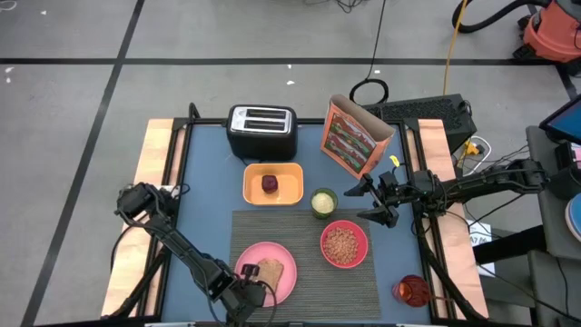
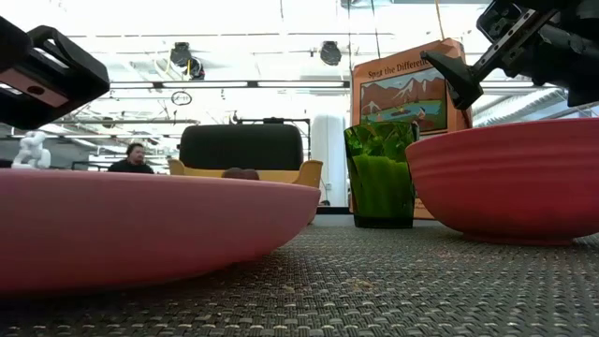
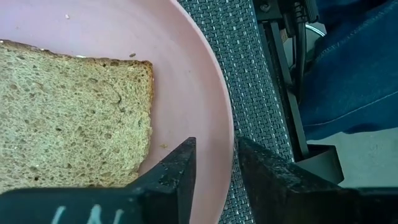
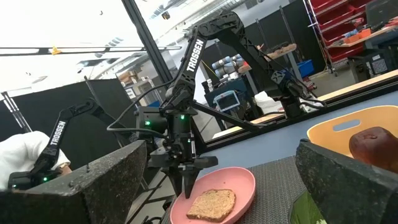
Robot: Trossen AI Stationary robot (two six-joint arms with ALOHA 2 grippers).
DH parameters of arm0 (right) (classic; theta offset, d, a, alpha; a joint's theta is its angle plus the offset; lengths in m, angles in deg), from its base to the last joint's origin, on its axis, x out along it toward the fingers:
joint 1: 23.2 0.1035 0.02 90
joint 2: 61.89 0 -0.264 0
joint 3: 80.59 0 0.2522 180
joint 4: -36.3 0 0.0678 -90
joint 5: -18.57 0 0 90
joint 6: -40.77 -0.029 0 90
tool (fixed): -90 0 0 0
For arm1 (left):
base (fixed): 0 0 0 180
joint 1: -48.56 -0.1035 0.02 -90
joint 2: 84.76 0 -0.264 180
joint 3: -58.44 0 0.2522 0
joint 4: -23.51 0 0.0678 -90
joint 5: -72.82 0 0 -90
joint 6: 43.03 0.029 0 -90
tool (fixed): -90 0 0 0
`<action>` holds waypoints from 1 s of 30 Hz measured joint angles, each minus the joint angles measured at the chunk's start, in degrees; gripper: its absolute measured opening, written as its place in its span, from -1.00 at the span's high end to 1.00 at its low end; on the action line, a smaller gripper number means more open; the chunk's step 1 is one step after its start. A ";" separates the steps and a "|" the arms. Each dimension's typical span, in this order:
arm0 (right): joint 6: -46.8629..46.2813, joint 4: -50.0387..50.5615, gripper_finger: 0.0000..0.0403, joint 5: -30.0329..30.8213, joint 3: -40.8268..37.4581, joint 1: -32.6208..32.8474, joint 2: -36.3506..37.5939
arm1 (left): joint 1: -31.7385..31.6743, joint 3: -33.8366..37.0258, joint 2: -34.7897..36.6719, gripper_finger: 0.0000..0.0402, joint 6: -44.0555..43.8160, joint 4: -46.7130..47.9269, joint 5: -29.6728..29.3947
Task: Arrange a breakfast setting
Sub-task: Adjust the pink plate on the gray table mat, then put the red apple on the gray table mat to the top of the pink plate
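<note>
Placemat [image 1: 304,272], 1, dark grey and ribbed, carries 1 round pink plate [image 1: 283,274] with 1 coarse brown toast slice [image 1: 270,270], plus 1 pink bowl [image 1: 345,243] of cereal. Left gripper [image 1: 247,295] has its fingers [image 3: 177,180] narrowly parted astride the plate's rim. Right gripper [image 1: 368,202] hangs wide open, empty, beside 1 orange-red cereal box [image 1: 354,138]

Floor: I'm seeing grey concrete floor [image 1: 227,36] with dark lines crossing.
Ceiling: strip lights [image 2: 234,84] are glowing overhead.
Far back: a person [image 2: 131,159] is sitting.
Corner: orange vacuum [image 1: 554,32] is standing.
</note>
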 joint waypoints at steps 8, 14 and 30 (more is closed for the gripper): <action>0.01 0.00 -0.99 0.00 0.00 -0.01 0.00 | -0.93 0.00 0.21 0.32 -1.05 -0.91 -0.17; 0.02 0.02 -0.99 0.00 0.00 0.00 -0.01 | -2.56 0.02 4.09 0.32 -3.74 -1.70 0.49; 0.06 0.08 -0.99 0.00 0.00 -0.01 -0.02 | -15.13 0.00 13.53 0.32 7.21 0.15 -1.07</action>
